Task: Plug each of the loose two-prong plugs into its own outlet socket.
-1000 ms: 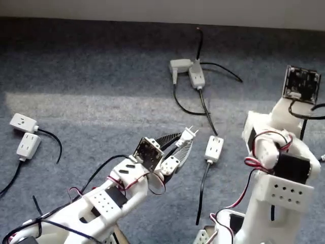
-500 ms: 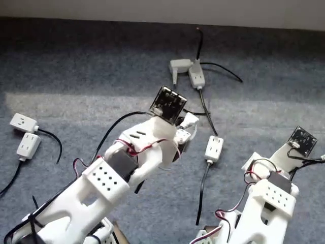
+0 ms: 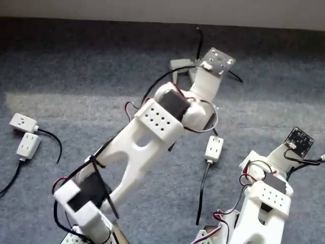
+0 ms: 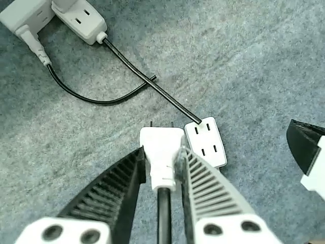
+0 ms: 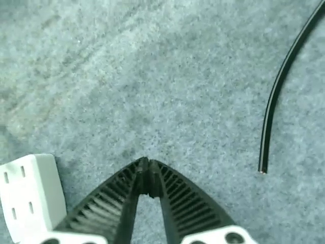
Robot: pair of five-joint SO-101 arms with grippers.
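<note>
Between the closed fingers of the left gripper (image 4: 161, 161) sits a white two-prong plug (image 4: 161, 145), gripped by its body, its prongs just beside a white outlet socket (image 4: 205, 142) on a black cord (image 4: 152, 86). Over the grey carpet (image 5: 152, 76), the right gripper (image 5: 148, 175) hangs pinched together, holding nothing, near another white socket block (image 5: 30, 195).

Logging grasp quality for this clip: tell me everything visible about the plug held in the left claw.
The plug is white, plastic-looking, flat and rectangular, with two thin metal prongs in front and a black cord leaving its rear. The left claw is shut on its sides. The prongs are bare, in no socket; a white outlet block lies close by on grey carpet.
</note>
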